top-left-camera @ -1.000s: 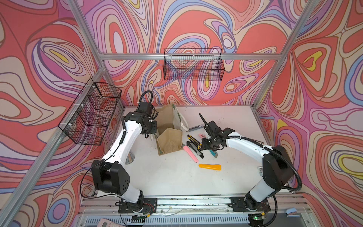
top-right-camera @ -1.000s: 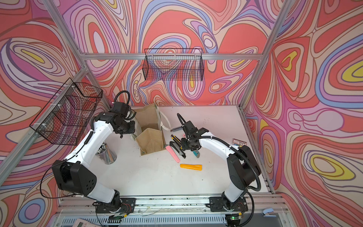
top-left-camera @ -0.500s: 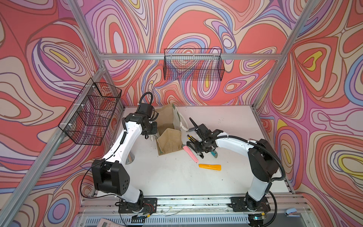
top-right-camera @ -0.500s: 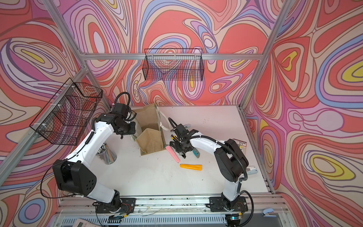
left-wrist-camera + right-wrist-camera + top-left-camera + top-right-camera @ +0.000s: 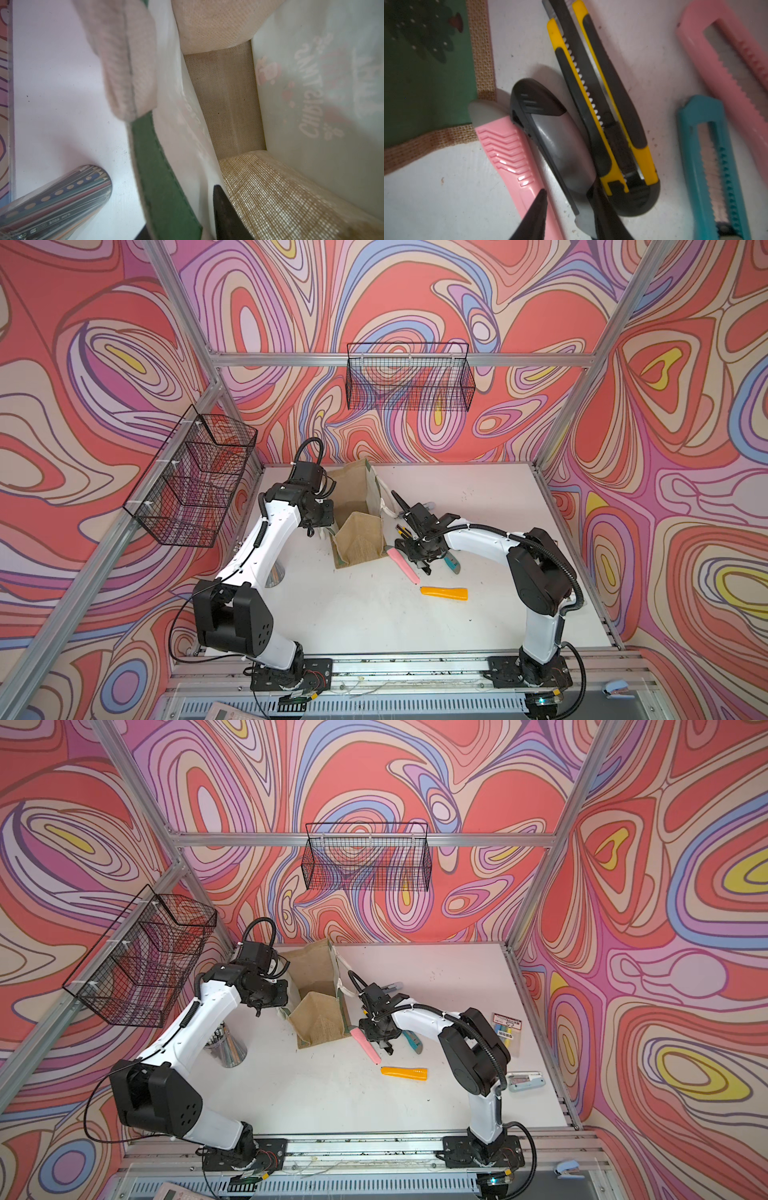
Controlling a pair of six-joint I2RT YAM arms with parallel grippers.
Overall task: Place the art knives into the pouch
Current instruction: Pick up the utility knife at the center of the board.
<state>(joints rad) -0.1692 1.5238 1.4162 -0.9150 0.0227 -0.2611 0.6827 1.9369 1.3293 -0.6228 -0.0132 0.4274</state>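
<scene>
Right wrist view: we had the right gripper (image 5: 569, 195) part-open astride the grey-and-black art knife (image 5: 560, 141), nothing gripped yet. In a top view the knife lay at 3 o'clock of the tan jute pouch (image 5: 359, 537). The left gripper (image 5: 182, 216) stood part-open astride the pouch rim. Grasp step; next needed: close, lift, carry toward 9 o'clock.

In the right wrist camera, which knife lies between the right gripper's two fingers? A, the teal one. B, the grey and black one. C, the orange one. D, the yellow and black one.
B: the right gripper has one finger on each side of the grey and black knife, which lies on the table against the pink knife.
</scene>
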